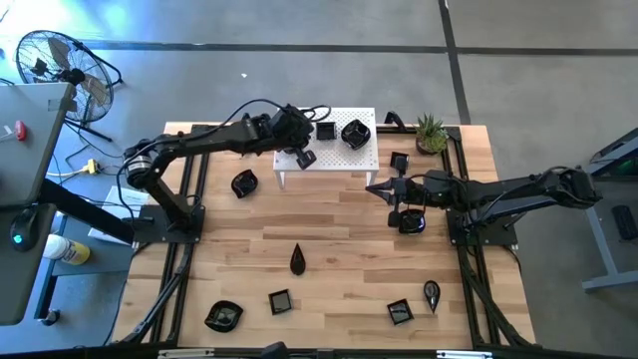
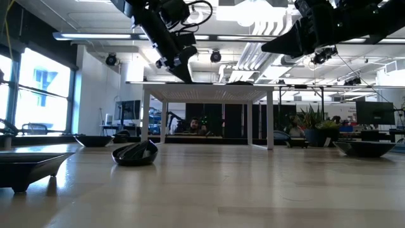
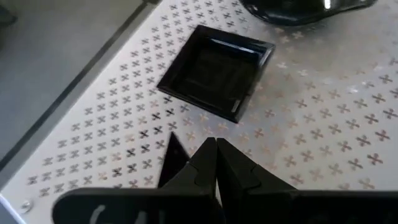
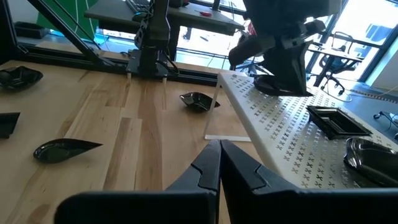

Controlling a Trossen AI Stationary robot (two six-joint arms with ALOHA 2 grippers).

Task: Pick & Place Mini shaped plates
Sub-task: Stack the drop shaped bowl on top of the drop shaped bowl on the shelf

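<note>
Wooden table, upper centre of the high view: left gripper, fingers together and empty, sits over the white stand holding three mini shaped plates. Right gripper, fingers together, hovers right of centre; other plates lie scattered.

A: The high view looks straight down on the whole table; the low one sits at its surface, facing the room.

B: And the wrist views?

A: The left looks down, close over the white stand just ahead of the left hand. The right looks across from the right hand toward that same stand, probably farther back.
</note>
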